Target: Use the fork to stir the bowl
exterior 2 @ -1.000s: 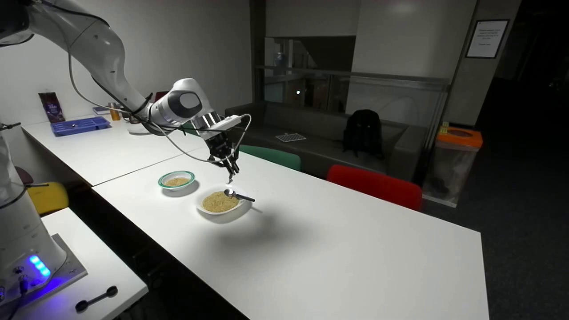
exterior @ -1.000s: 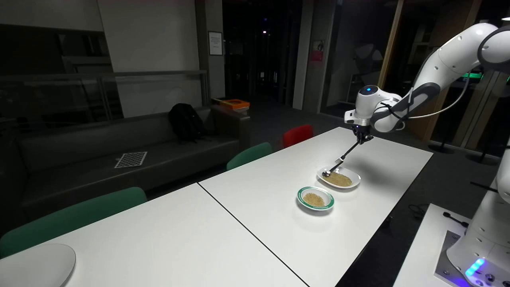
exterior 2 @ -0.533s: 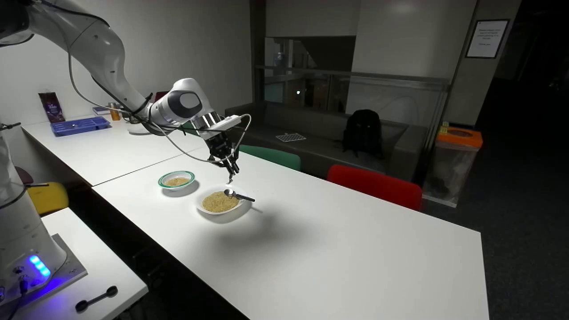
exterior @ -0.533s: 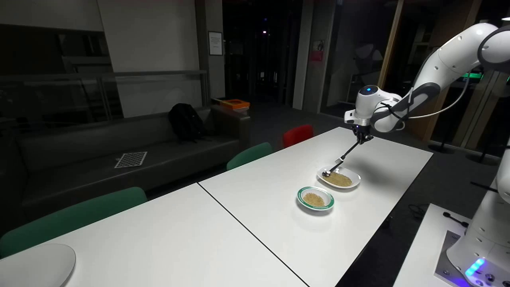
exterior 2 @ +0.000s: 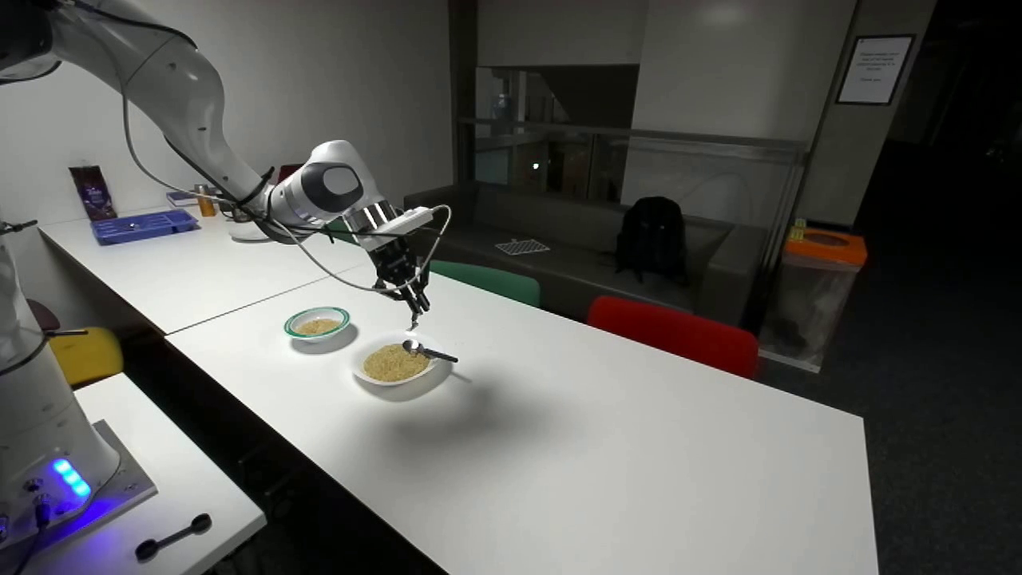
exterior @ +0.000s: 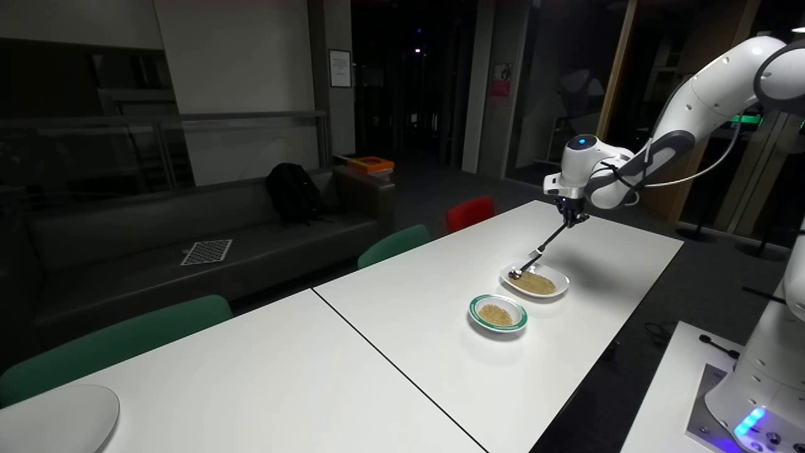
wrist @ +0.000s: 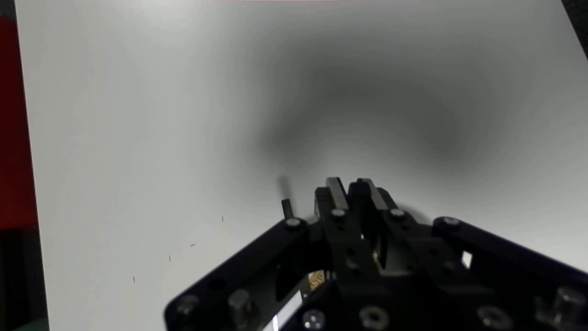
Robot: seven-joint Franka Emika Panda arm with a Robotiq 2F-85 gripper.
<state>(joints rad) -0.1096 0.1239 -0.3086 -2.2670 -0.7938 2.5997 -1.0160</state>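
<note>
one fork (exterior: 553, 236) between two fingers (wrist: 339, 195), two bowls (exterior: 497, 328)

Likely a shared break area in an office building: a long white bench (exterior 2: 655, 455) with 2 green chairs (exterior: 126, 343) and 1 red chair (exterior 2: 672, 335) along its far side, a dark sofa (exterior: 170, 236) with a backpack (exterior 2: 652, 235) beyond, a framed notice (exterior 2: 876, 69) on the wall, and, in an exterior view, an orange-topped bin (exterior 2: 813, 299) at far right.
</note>
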